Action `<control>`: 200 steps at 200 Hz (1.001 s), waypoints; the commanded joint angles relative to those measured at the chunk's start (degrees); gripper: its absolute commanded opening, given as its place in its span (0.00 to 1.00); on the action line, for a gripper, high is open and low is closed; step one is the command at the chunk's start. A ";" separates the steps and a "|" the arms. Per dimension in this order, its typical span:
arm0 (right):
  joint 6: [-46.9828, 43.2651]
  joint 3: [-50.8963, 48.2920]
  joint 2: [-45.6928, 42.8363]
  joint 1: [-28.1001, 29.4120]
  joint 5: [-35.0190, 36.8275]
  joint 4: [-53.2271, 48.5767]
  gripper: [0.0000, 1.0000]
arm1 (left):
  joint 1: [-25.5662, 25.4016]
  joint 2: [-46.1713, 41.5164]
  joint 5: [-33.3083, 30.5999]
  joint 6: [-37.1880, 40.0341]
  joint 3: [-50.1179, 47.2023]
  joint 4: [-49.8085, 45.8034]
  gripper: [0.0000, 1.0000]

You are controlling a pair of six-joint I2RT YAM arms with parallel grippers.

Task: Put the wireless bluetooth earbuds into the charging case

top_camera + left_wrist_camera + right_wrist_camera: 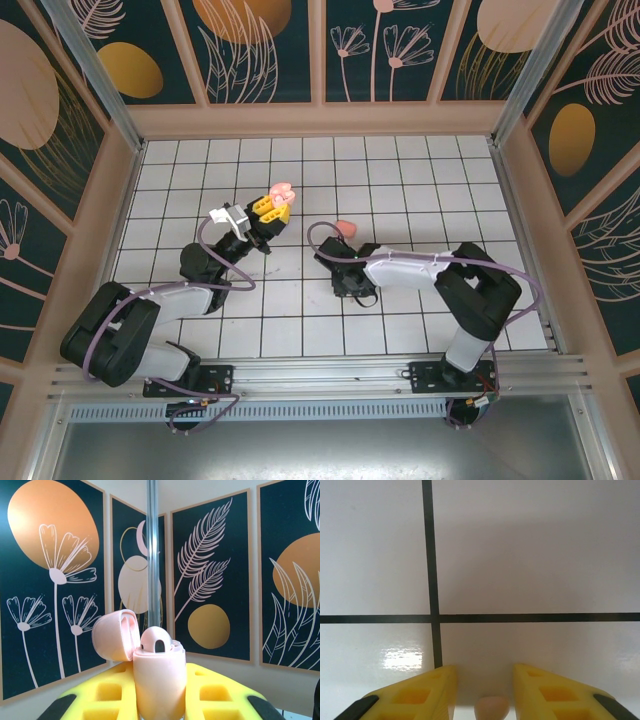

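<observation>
From above, your left gripper (268, 208) is raised over the tiled table (430, 180) and clamped on the pale pink charging case (282, 191). Your right gripper (352, 288) points down at the tiles near the middle. A coral-pink piece (346, 227) lies just behind it, well apart from the case; I cannot tell whether it is a bud or another case. In the left wrist view the case stands upright between the yellow fingers with its lid (114, 635) swung open to the left. What looks like a seated earbud (155, 640) fills one well, so the free well probably lies close beside it. Come in tilted and you could knock that one out or nudge the lid shut. In the right wrist view the fingers stand partly apart with a pale pink earbud (491, 707) low between them, and whether the pads press it cannot be told. A loose hold could let it drop or twist on the lift, and its stem would then miss the well.
</observation>
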 commanded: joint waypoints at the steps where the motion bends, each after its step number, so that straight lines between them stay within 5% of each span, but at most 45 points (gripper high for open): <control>1: 1.92 -2.42 -1.30 1.11 -1.28 -1.80 0.35 | -0.27 -1.16 -0.02 0.20 -0.22 4.89 0.00; 135: 2.71 -3.50 -2.45 1.81 -1.25 -1.62 0.29 | -0.27 -1.07 0.25 0.16 0.04 4.38 0.00; 200: 2.12 -3.70 -4.45 0.76 -0.53 -0.16 0.15 | -0.27 -1.72 0.52 0.05 -0.17 3.71 0.00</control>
